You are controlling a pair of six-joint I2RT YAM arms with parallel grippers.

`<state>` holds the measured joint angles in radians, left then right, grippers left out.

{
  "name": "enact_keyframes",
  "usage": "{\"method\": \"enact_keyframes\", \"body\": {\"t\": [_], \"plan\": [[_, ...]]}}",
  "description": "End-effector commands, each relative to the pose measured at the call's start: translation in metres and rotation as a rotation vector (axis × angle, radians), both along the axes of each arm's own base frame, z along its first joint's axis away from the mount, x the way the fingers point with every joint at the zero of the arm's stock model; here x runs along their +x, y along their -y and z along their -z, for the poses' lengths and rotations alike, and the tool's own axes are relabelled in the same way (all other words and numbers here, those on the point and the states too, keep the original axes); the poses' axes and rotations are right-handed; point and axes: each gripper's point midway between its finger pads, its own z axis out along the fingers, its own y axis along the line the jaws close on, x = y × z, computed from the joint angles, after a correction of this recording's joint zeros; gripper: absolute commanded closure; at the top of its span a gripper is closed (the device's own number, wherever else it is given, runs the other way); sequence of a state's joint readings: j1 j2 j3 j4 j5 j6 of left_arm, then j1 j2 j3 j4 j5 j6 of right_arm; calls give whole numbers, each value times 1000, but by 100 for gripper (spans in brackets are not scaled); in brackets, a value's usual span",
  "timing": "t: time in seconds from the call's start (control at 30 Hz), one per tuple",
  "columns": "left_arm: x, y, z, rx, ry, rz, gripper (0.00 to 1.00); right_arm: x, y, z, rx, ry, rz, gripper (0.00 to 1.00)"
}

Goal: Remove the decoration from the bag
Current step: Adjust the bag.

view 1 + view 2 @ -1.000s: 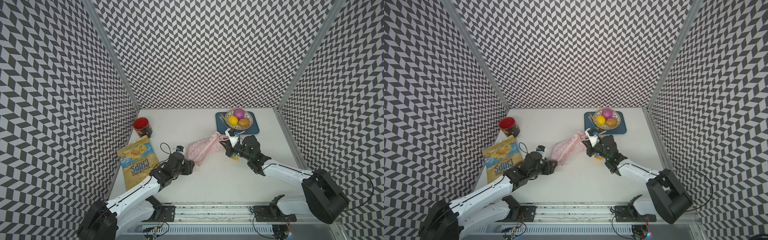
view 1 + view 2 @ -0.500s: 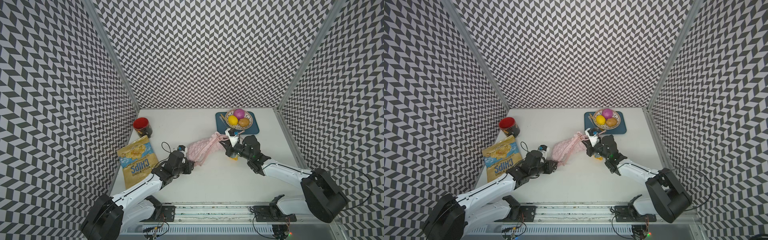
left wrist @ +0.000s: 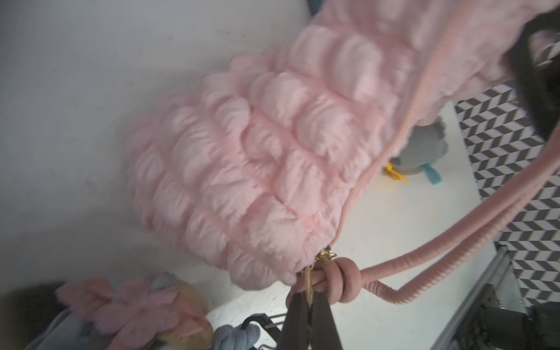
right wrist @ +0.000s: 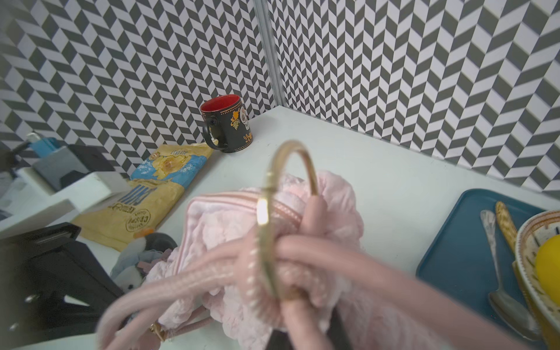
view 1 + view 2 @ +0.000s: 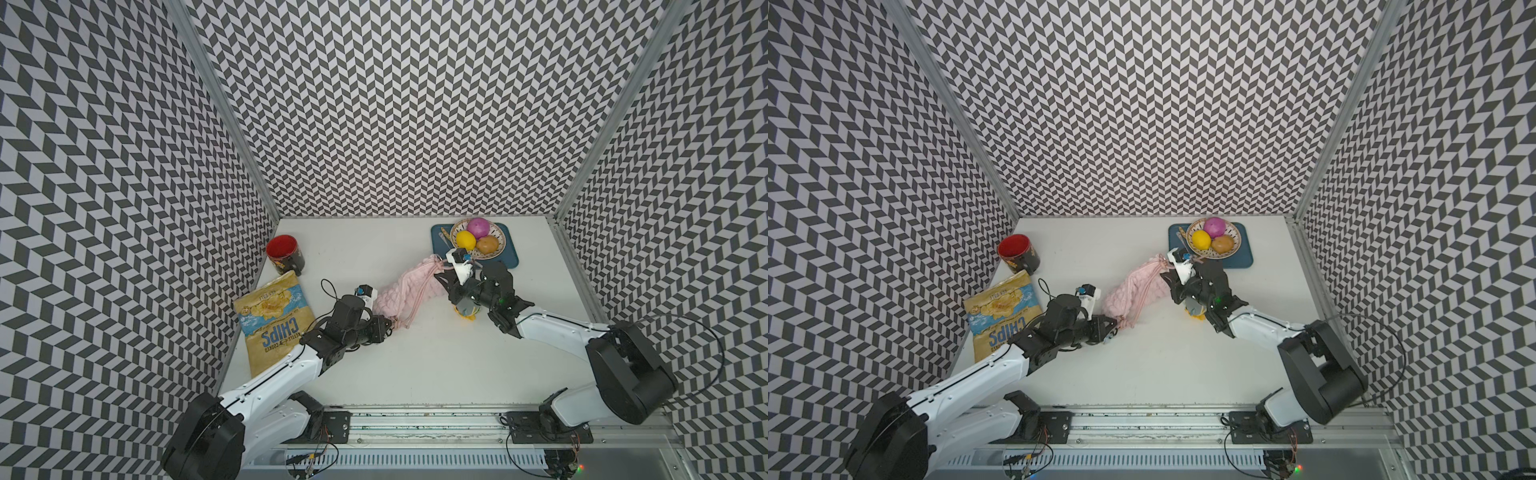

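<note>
Packet (image 5: 272, 322) reads "CHIPS", "KETTLE COOKED". Left gripper (image 3: 309, 306) is clamped on the bag's (image 3: 257, 151) clasp (image 3: 325, 257); I cannot tell the right gripper's state.

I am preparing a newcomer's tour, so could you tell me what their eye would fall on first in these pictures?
The puffy pale pink quilted bag lying mid-table, with the left hand shut on a thin gold piece at its corner. Next, the patterned bowl of bright fruit on the dark blue tray at the far right.
</note>
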<state>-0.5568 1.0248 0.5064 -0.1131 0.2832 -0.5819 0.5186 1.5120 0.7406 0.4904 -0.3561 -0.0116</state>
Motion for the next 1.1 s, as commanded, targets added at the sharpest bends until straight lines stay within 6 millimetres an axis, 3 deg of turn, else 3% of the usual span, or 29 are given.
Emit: {"method": "enact_keyframes", "body": {"t": [0.0, 0.1, 0.23, 0.43, 0.57, 0.77, 1.07], "plan": [[12, 23, -85, -223, 168, 65, 100, 7, -10, 0, -17, 2, -34, 68], [16, 23, -111, -324, 201, 60, 100, 11, -13, 0, -41, -12, -48, 56], [22, 15, -140, -446, 239, 31, 100, 10, -15, -3, -62, -36, -66, 48], [29, -3, -165, -595, 272, -25, 100, -4, -13, 11, -125, -117, -108, 39], [35, -21, -168, -648, 278, -87, 100, -19, -12, 19, -138, -157, -155, 38], [40, -48, -159, -697, 262, -202, 100, -42, -10, 12, -94, -155, -208, 35], [54, -75, -145, -612, 247, -347, 100, -79, 7, 13, -63, -205, -217, 35]]}}
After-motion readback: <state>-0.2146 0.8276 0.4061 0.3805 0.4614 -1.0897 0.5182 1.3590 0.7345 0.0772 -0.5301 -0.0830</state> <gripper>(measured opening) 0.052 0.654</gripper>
